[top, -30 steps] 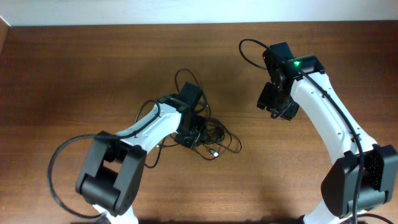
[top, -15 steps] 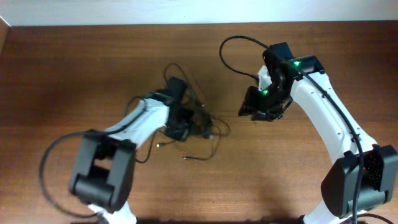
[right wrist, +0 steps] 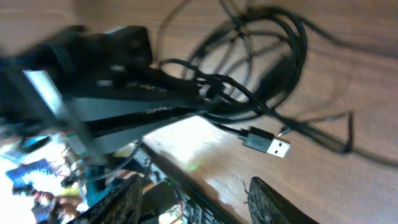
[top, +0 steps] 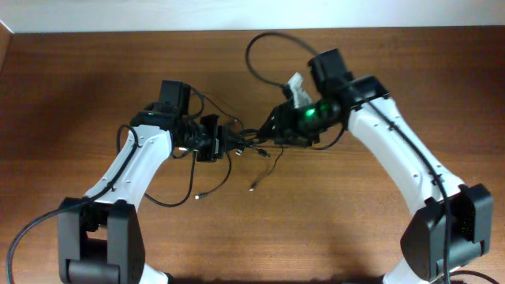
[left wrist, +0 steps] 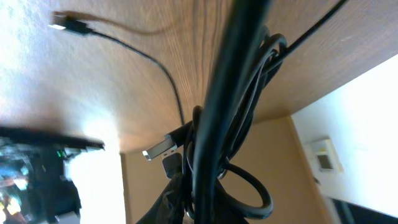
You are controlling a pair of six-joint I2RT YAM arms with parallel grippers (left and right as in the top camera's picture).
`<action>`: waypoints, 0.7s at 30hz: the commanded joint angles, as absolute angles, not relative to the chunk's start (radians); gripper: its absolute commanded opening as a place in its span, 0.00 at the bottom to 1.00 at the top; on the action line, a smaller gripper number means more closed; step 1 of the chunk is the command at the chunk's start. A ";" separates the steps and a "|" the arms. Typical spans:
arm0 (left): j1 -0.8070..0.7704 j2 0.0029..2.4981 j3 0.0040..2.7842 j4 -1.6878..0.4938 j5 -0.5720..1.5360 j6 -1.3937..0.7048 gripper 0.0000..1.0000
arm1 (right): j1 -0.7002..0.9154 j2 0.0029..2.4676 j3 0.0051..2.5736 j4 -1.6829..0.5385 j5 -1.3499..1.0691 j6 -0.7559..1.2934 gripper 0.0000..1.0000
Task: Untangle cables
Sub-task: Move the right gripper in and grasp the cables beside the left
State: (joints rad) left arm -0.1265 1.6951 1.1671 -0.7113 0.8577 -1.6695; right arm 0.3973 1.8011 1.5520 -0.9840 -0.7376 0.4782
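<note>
left wrist view: the cables cross the lens so close that they hide the fingers, and the grip cannot be read there. a silver-tipped plug shows beside the bundle. the lower left corner is dark blur.

right wrist view: this one shows what the other lacks. the left gripper, smeared by blur, reaches in from the left with its jaws clenched on the knotted bundle. the right gripper is cut off by the lower edge. its fingers stand apart with only bare table between them, so it is released and grasps nothing. a usb plug lies just ahead of them.

overhead view: only here is the layout plain. the bundle sits mid-table between the two grippers, at the left gripper's tip. the right gripper is just beside it, and contact cannot be judged. loose strands trail toward the near edge. the jaws themselves are too small and dark to make out.
</note>
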 commanded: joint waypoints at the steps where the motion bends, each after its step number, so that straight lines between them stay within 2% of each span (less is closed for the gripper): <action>1: -0.094 1.686 1.178 -0.712 0.928 -1.773 0.09 | 0.442 1.813 1.547 -1.000 -0.604 0.624 0.55; 8: -0.069 1.686 1.178 -0.713 0.921 -1.772 0.07 | 0.472 1.841 1.523 -0.980 -0.437 0.926 0.56; 15: -0.069 1.686 1.178 -0.712 0.921 -1.773 0.07 | 0.472 1.860 1.466 -0.714 -0.579 0.990 0.55; 21: -0.069 1.686 1.178 -0.712 0.968 -1.772 0.07 | 0.522 1.899 1.464 -0.691 -0.564 1.048 0.55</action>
State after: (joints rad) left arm -0.0715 1.6951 1.1671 -0.7113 0.9123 -1.7557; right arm 0.4816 1.8622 1.4681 -0.6956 -0.5587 1.0122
